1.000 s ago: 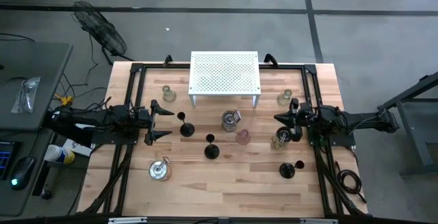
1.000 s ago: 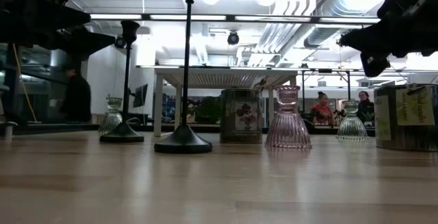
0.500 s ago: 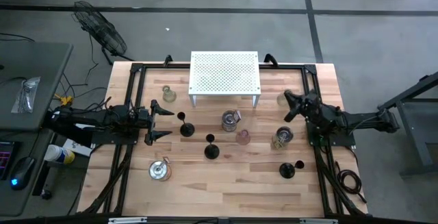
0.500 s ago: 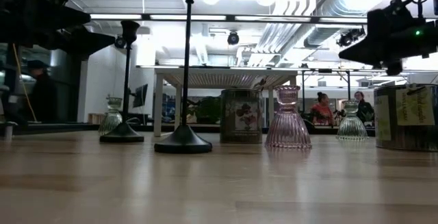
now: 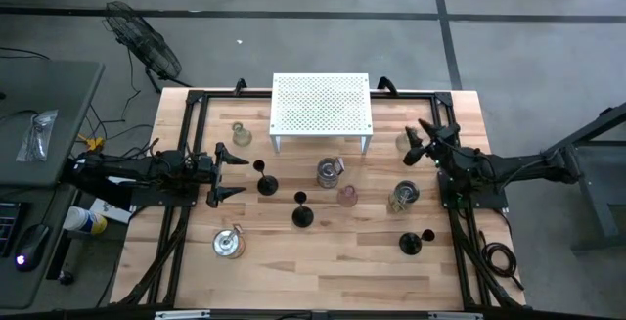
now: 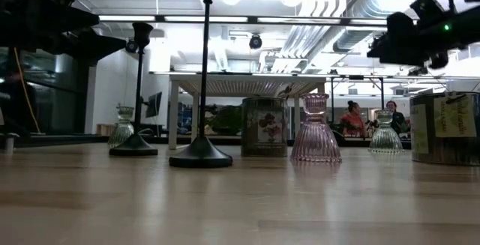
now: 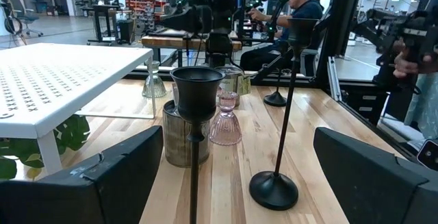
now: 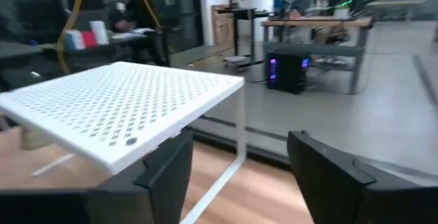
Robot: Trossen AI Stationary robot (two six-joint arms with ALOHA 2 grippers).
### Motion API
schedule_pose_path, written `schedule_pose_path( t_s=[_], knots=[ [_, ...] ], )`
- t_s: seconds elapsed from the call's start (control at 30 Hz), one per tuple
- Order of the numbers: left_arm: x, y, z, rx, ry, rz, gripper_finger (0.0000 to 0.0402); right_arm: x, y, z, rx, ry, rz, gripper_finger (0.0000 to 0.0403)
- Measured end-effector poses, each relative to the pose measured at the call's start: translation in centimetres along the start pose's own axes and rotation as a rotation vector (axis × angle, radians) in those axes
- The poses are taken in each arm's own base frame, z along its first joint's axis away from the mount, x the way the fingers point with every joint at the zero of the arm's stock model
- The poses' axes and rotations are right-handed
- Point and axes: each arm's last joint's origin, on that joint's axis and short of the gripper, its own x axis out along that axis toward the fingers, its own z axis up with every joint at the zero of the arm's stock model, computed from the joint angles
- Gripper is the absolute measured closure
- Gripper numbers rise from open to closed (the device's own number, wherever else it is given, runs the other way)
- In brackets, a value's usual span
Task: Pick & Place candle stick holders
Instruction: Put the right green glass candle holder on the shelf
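Note:
Candle stick holders stand on their bases across the wooden table: black stemmed ones (image 5: pixel 264 183) (image 5: pixel 301 214) (image 5: pixel 409 244), a pinkish one (image 5: pixel 346 196), clear glass ones (image 5: pixel 241 135) (image 5: pixel 404 142) and silvery jars (image 5: pixel 329 171) (image 5: pixel 402 198) (image 5: pixel 228 244). My left gripper (image 5: pixel 229 174) is open at the left, pointing at the nearest black holder (image 7: pixel 196 114) and apart from it. My right gripper (image 5: pixel 421 141) hovers open beside the far right clear holder, facing the white rack (image 8: pixel 123 114); nothing is between its fingers (image 8: pixel 164 172).
The white perforated rack (image 5: pixel 321 105) stands on legs at the far middle of the table. A black frame (image 5: pixel 191 114) runs around the table's edges. Bare wood lies along the near edge (image 5: pixel 323 276). People show in the room beyond.
My right gripper has risen from beside the silvery jar at the right and gone toward the table's far edge, to the clear holder there. It has turned toward the rack and opened. No holder has moved.

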Motion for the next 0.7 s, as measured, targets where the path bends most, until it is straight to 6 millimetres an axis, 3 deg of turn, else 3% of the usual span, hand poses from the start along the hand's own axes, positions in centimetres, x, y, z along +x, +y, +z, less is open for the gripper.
schedule_pose_path(
  t_s=[0.23,0.43,0.7],
  knots=[
    [0.0,0.0,0.0,0.000,0.000,0.000,0.0029,0.5,1.1,3.3,-0.010,-0.021,-0.113,0.0154],
    [0.0,0.0,0.0,0.000,0.000,0.000,0.0029,0.6,1.9,7.5,-0.023,-0.040,-0.174,0.0156],
    [0.0,0.0,0.0,0.000,0.000,0.000,0.0029,0.3,2.0,11.7,0.009,0.065,-0.167,0.0156]
  ],
)
